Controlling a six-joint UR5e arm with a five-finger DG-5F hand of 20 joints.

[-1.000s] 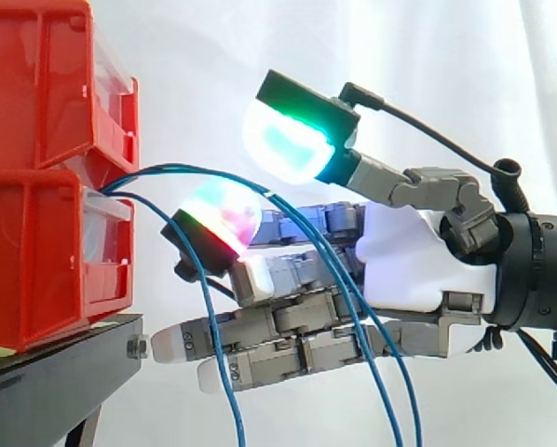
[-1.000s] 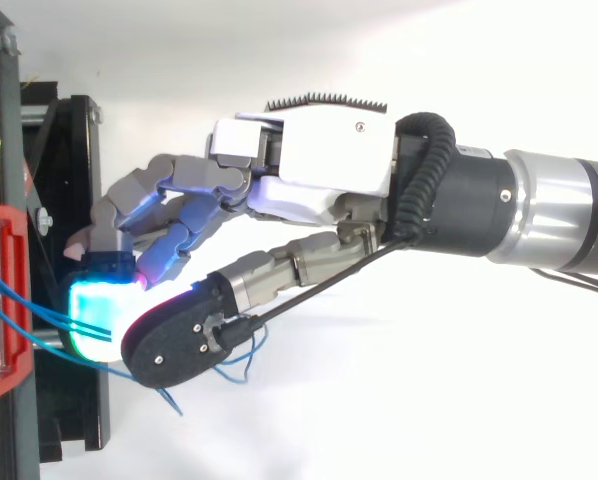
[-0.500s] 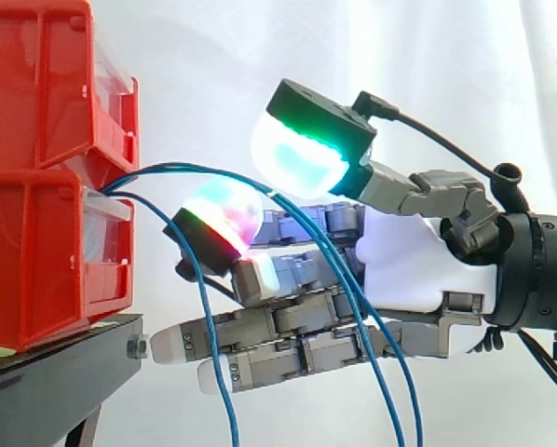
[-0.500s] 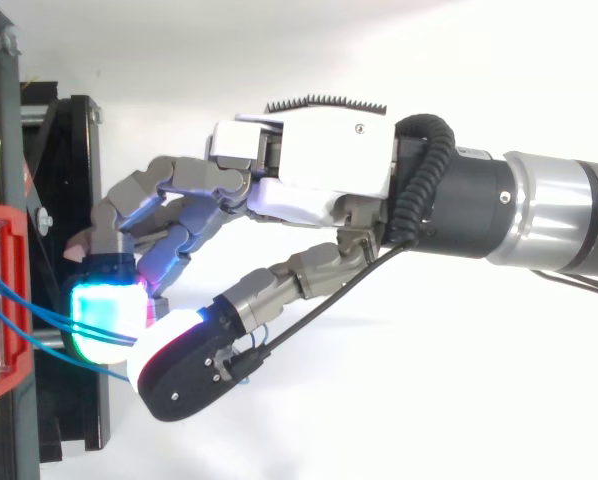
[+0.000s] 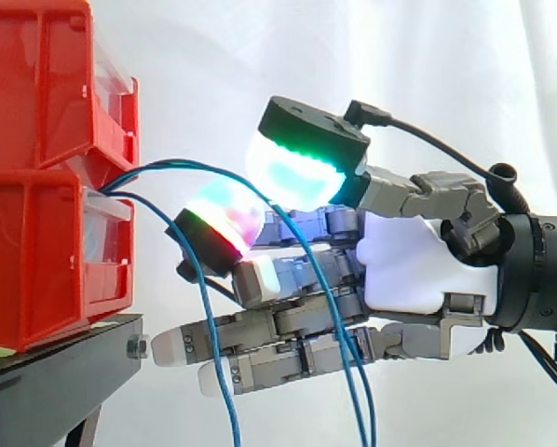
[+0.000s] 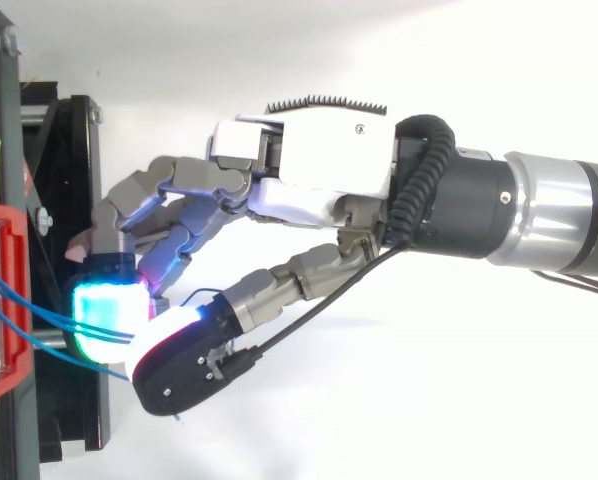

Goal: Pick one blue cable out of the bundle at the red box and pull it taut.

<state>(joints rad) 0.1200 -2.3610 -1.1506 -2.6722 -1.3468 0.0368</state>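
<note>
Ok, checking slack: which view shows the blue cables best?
The side view: the blue cables arc from the red box across the hand and hang down. The top view shows short stretches beside the box.

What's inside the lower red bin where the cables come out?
Blue cables emerge over its clear front panel; the red bin's walls cover where they start and anything else inside.

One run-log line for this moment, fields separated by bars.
hand: at blue cables | blue cables: slack, from red bin | taut: not yet
</note>
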